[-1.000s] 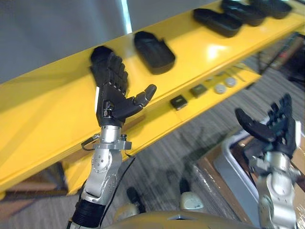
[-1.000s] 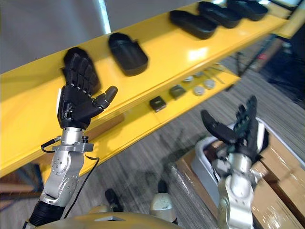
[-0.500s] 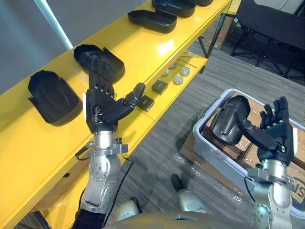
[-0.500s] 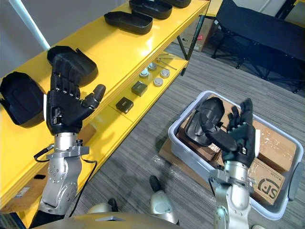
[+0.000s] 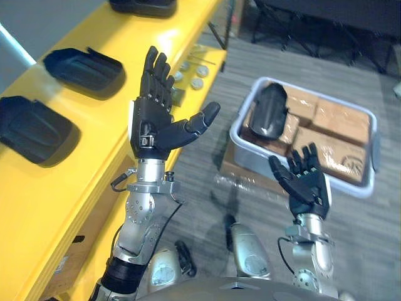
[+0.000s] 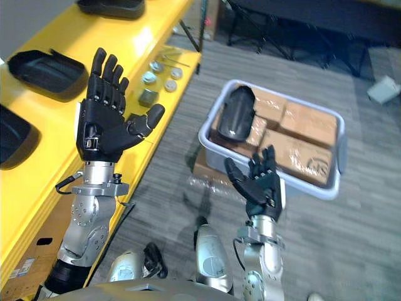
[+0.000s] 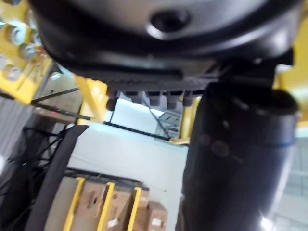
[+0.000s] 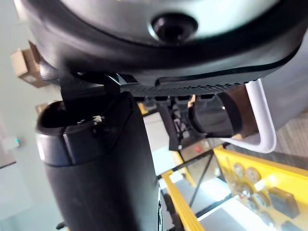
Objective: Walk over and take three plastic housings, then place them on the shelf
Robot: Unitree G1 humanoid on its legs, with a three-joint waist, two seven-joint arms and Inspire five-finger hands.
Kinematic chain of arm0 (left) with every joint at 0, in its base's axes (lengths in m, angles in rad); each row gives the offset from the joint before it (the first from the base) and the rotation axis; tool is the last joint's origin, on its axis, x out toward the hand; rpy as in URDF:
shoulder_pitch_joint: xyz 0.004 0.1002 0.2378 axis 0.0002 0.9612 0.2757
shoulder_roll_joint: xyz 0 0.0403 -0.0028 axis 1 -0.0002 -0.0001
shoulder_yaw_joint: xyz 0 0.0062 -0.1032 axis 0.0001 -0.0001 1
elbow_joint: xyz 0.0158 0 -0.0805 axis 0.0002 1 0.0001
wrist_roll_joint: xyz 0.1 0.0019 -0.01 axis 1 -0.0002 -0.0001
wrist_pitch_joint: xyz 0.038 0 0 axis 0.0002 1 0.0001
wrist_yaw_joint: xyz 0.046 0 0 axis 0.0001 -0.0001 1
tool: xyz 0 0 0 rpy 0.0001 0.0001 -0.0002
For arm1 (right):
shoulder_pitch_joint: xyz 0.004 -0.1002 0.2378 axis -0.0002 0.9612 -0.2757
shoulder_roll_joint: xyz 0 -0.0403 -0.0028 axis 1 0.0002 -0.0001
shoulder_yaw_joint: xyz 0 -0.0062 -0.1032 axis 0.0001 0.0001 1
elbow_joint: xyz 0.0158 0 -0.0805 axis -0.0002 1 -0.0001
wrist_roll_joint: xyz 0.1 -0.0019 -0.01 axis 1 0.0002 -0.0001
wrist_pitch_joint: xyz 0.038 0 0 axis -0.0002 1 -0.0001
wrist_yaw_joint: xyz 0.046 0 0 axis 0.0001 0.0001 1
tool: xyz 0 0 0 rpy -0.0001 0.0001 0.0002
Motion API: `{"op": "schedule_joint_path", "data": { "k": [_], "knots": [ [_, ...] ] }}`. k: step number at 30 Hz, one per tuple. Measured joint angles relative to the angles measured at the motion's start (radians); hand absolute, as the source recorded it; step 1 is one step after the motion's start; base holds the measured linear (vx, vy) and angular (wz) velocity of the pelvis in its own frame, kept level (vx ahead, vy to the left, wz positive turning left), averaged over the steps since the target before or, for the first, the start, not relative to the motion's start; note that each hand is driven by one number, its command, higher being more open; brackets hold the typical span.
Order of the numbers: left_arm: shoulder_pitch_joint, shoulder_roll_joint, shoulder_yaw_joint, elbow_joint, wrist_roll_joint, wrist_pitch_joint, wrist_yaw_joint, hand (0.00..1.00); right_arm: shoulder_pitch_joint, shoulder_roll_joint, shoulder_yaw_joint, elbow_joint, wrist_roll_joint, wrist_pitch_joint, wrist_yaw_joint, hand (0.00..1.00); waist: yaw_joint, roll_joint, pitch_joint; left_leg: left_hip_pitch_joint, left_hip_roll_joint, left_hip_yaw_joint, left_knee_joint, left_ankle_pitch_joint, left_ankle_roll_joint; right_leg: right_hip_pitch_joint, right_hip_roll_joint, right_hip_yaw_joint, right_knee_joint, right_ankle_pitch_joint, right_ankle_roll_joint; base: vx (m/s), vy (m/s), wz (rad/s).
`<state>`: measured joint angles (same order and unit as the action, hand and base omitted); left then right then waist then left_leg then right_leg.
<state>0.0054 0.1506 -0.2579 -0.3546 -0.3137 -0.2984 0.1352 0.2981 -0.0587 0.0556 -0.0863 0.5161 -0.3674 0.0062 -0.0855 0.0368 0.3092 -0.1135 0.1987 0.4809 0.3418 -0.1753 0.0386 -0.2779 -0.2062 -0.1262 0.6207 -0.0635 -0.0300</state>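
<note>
Three black plastic housings lie on the yellow shelf (image 5: 94,106): one (image 5: 84,66) in the middle, one (image 5: 31,125) nearer me and one (image 5: 141,6) at the far end. A fourth housing (image 5: 272,119) leans in the grey bin (image 5: 369,135) on the floor, and it shows past the right thumb as housing (image 8: 211,115). My left hand (image 5: 153,119) is raised beside the shelf edge, fingers straight and spread, holding nothing. My right hand (image 5: 307,182) is lower, in front of the bin, open and empty.
Small round parts and square blocks (image 5: 188,66) sit on the shelf's lower ledge. Cardboard boxes (image 5: 332,119) fill the rest of the bin. Dark folding frames (image 5: 313,31) stand on the carpet behind it. A white object (image 6: 383,91) lies at the far right.
The camera has swung: the shelf now runs along the left and the bin sits ahead on the floor. My right hand has dropped lower. Both hands stay open and empty.
</note>
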Motion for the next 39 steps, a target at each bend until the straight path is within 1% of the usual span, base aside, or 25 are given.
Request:
{"op": "schedule_joint_path", "data": {
  "k": [1, 2, 3, 5, 6, 7, 8, 9, 11, 12, 14, 15, 17, 18, 19, 21, 23, 25, 26, 28, 30, 32, 33, 37, 39],
  "knots": [
    [0.026, -0.004, -0.002, 0.004, -0.006, 0.007, -0.039, 1.00, -0.037, -0.003, 0.044, 0.047, -0.001, -0.013, -0.026, 1.00, 0.015, 0.000, 0.000, -0.001, 0.019, 0.020, -0.039, 0.039, -0.010, 0.041, -0.074, -0.040, 0.052, -0.002, -0.002, -0.21, -0.176, -0.78],
    [0.041, -0.006, -0.004, 0.009, -0.014, 0.011, -0.059, 1.00, -0.051, -0.003, 0.060, 0.072, -0.001, -0.014, -0.040, 1.00, 0.026, -0.002, -0.001, -0.001, 0.028, 0.029, -0.054, 0.056, -0.018, 0.064, -0.106, -0.054, 0.067, -0.001, -0.001, -0.12, -0.256, -0.63],
    [0.074, -0.005, -0.011, 0.023, -0.038, 0.012, -0.086, 1.00, -0.068, -0.002, 0.086, 0.114, -0.002, -0.014, -0.061, 1.00, 0.042, -0.010, -0.006, -0.001, 0.043, 0.048, -0.072, 0.099, -0.042, 0.116, -0.161, -0.066, 0.073, 0.005, 0.007, -0.10, -0.289, -0.43],
    [0.120, -0.005, -0.010, 0.048, -0.082, 0.012, -0.109, 1.00, -0.077, -0.001, 0.108, 0.136, -0.046, -0.013, -0.082, 1.00, 0.057, -0.024, -0.015, -0.018, 0.075, 0.076, -0.067, 0.140, -0.066, 0.190, -0.207, -0.066, -0.010, 0.026, 0.038, -0.10, -0.383, -0.53],
    [0.149, -0.003, -0.002, 0.050, -0.111, 0.012, -0.109, 1.00, -0.076, 0.002, 0.116, 0.135, -0.085, -0.013, -0.078, 1.00, 0.058, -0.046, -0.030, -0.043, 0.097, 0.092, -0.040, 0.155, -0.086, 0.226, -0.214, -0.077, -0.142, 0.072, 0.071, -0.13, -0.471, -0.63],
    [0.155, -0.001, 0.000, 0.056, -0.123, 0.012, -0.106, 1.00, -0.076, 0.000, 0.117, 0.134, -0.096, -0.007, -0.069, 1.00, 0.058, -0.053, -0.038, -0.058, 0.107, 0.097, -0.023, 0.161, -0.095, 0.239, -0.205, -0.093, -0.192, 0.036, 0.116, -0.14, -0.528, -1.10],
    [0.163, -0.018, -0.003, 0.088, -0.158, 0.021, -0.102, 1.00, -0.076, -0.034, 0.111, 0.132, -0.118, 0.024, -0.055, 1.00, 0.067, -0.025, -0.063, -0.058, 0.153, 0.100, -0.053, 0.191, -0.139, 0.254, -0.151, -0.125, -0.302, -0.021, 0.198, -0.12, -0.508, -1.08],
    [0.165, -0.024, -0.011, 0.095, -0.168, 0.024, -0.101, 1.00, -0.073, -0.054, 0.108, 0.131, -0.118, 0.033, -0.051, 1.00, 0.063, -0.012, -0.073, -0.054, 0.161, 0.091, -0.080, 0.206, -0.154, 0.262, -0.130, -0.126, -0.345, -0.028, 0.209, -0.10, -0.462, -1.21],
    [0.161, -0.035, -0.062, 0.095, -0.191, 0.032, -0.099, 1.00, -0.058, -0.110, 0.062, 0.131, -0.117, 0.063, -0.024, 1.00, 0.051, 0.019, -0.093, -0.031, 0.151, -0.004, -0.174, 0.228, -0.183, 0.246, -0.070, -0.086, -0.424, -0.032, 0.214, -0.06, -0.315, -1.17],
    [0.162, -0.035, -0.085, 0.090, -0.192, 0.036, -0.102, 1.00, -0.033, -0.123, 0.029, 0.130, -0.117, 0.075, -0.018, 1.00, 0.051, 0.023, -0.096, 0.002, 0.144, -0.044, -0.211, 0.227, -0.188, 0.245, -0.050, -0.062, -0.439, -0.032, 0.214, -0.03, -0.214, -1.19],
    [0.161, -0.034, -0.112, 0.089, -0.192, 0.040, -0.134, 1.00, 0.025, -0.137, -0.022, 0.114, -0.117, 0.079, -0.022, 1.00, 0.048, 0.026, -0.111, 0.019, 0.142, -0.096, -0.215, 0.208, -0.192, 0.244, -0.034, -0.070, -0.454, -0.032, 0.213, 0.00, -0.153, -0.71],
    [0.161, -0.034, -0.122, 0.088, -0.192, 0.040, -0.163, 1.00, 0.047, -0.142, -0.047, 0.106, -0.116, 0.079, -0.033, 1.00, 0.040, 0.025, -0.112, 0.014, 0.138, -0.120, -0.207, 0.197, -0.190, 0.240, -0.036, -0.075, -0.456, -0.032, 0.213, 0.01, -0.114, -0.35],
    [0.160, -0.031, -0.127, 0.083, -0.192, 0.042, -0.182, 1.00, 0.049, -0.139, -0.057, 0.107, -0.121, 0.085, -0.068, 1.00, 0.033, 0.019, -0.124, -0.006, 0.120, -0.129, -0.204, 0.188, -0.206, 0.209, -0.052, -0.076, -0.449, -0.030, 0.216, -0.04, 0.030, -0.07],
    [0.160, -0.027, -0.127, 0.083, -0.192, 0.042, -0.185, 1.00, 0.043, -0.137, -0.056, 0.108, -0.133, 0.086, -0.085, 1.00, 0.033, 0.015, -0.127, -0.022, 0.106, -0.131, -0.202, 0.188, -0.206, 0.195, -0.066, -0.076, -0.448, -0.025, 0.224, -0.07, 0.107, 0.13],
    [0.163, -0.014, -0.123, 0.084, -0.190, 0.046, -0.183, 1.00, 0.017, -0.125, -0.051, 0.117, -0.160, 0.098, -0.123, 1.00, 0.036, -0.001, -0.127, -0.046, 0.085, -0.141, -0.200, 0.193, -0.214, 0.181, -0.086, -0.081, -0.450, -0.015, 0.238, -0.07, 0.097, 0.24],
    [0.162, 0.002, -0.118, 0.084, -0.186, 0.053, -0.182, 1.00, -0.022, -0.117, -0.044, 0.140, -0.171, 0.109, -0.149, 1.00, 0.049, -0.011, -0.126, -0.071, 0.072, -0.157, -0.186, 0.196, -0.219, 0.173, -0.098, -0.092, -0.453, -0.001, 0.241, -0.06, 0.077, 0.23],
    [0.161, 0.030, -0.106, 0.084, -0.185, 0.061, -0.179, 1.00, -0.160, -0.114, -0.044, 0.244, -0.197, 0.123, -0.210, 1.00, 0.082, -0.019, -0.126, -0.104, 0.054, -0.181, -0.181, 0.202, -0.210, 0.179, -0.108, -0.132, -0.504, 0.054, 0.239, -0.08, 0.081, 0.22],
    [0.160, 0.029, -0.092, 0.084, -0.182, 0.061, -0.179, 1.00, -0.263, -0.117, -0.048, 0.313, -0.197, 0.125, -0.257, 1.00, 0.096, -0.020, -0.125, -0.136, 0.043, -0.199, -0.179, 0.211, -0.198, 0.181, -0.111, -0.163, -0.541, 0.091, 0.239, -0.09, 0.084, 0.35],
    [0.156, 0.030, -0.082, 0.084, -0.166, 0.061, -0.178, 1.00, -0.376, -0.134, -0.060, 0.384, -0.198, 0.125, -0.291, 1.00, 0.110, -0.023, -0.118, -0.167, 0.027, -0.223, -0.175, 0.221, -0.187, 0.185, -0.118, -0.193, -0.567, 0.111, 0.242, -0.11, 0.098, 0.46],
    [0.152, 0.034, -0.081, 0.084, -0.146, 0.061, -0.178, 1.00, -0.503, -0.172, -0.072, 0.463, -0.197, 0.128, -0.317, 1.00, 0.118, -0.021, -0.098, -0.185, 0.014, -0.246, -0.173, 0.231, -0.178, 0.194, -0.126, -0.221, -0.577, 0.120, 0.244, -0.09, 0.073, 0.44],
    [0.150, 0.033, -0.085, 0.085, -0.148, 0.065, -0.184, 1.00, -0.711, -0.259, -0.084, 0.556, -0.197, 0.139, -0.343, 1.00, 0.145, -0.007, -0.048, -0.204, 0.002, -0.273, -0.174, 0.246, -0.169, 0.201, -0.128, -0.253, -0.585, 0.136, 0.242, -0.13, 0.061, 0.36],
    [0.145, 0.033, -0.097, 0.109, -0.148, 0.069, -0.192, 1.00, -0.834, -0.328, -0.095, 0.595, -0.197, 0.140, -0.347, 1.00, 0.168, 0.003, -0.029, -0.235, -0.008, -0.298, -0.186, 0.256, -0.176, 0.190, -0.129, -0.277, -0.600, 0.139, 0.246, -0.13, 0.049, 0.30],
    [0.142, 0.033, -0.103, 0.136, -0.148, 0.073, -0.193, 1.00, -0.926, -0.371, -0.095, 0.636, -0.196, 0.141, -0.345, 1.00, 0.180, 0.007, -0.001, -0.236, -0.016, -0.313, -0.206, 0.273, -0.177, 0.193, -0.129, -0.290, -0.608, 0.141, 0.249, -0.12, 0.038, 0.25],
    [0.149, 0.025, -0.144, 0.232, -0.147, 0.091, -0.196, 1.00, -1.136, -0.484, -0.090, 0.788, -0.193, 0.145, -0.358, 1.00, 0.206, 0.033, 0.055, -0.245, -0.029, -0.353, -0.251, 0.319, -0.166, 0.192, -0.126, -0.323, -0.608, 0.152, 0.245, -0.06, 0.028, 0.26],
    [0.149, 0.025, -0.183, 0.276, -0.148, 0.091, -0.202, 1.00, -1.250, -0.549, -0.066, 0.919, -0.183, 0.154, -0.376, 1.00, 0.229, 0.045, 0.081, -0.255, -0.038, -0.371, -0.263, 0.338, -0.159, 0.190, -0.128, -0.340, -0.608, 0.162, 0.242, -0.03, 0.028, 0.22]
  ]
}}
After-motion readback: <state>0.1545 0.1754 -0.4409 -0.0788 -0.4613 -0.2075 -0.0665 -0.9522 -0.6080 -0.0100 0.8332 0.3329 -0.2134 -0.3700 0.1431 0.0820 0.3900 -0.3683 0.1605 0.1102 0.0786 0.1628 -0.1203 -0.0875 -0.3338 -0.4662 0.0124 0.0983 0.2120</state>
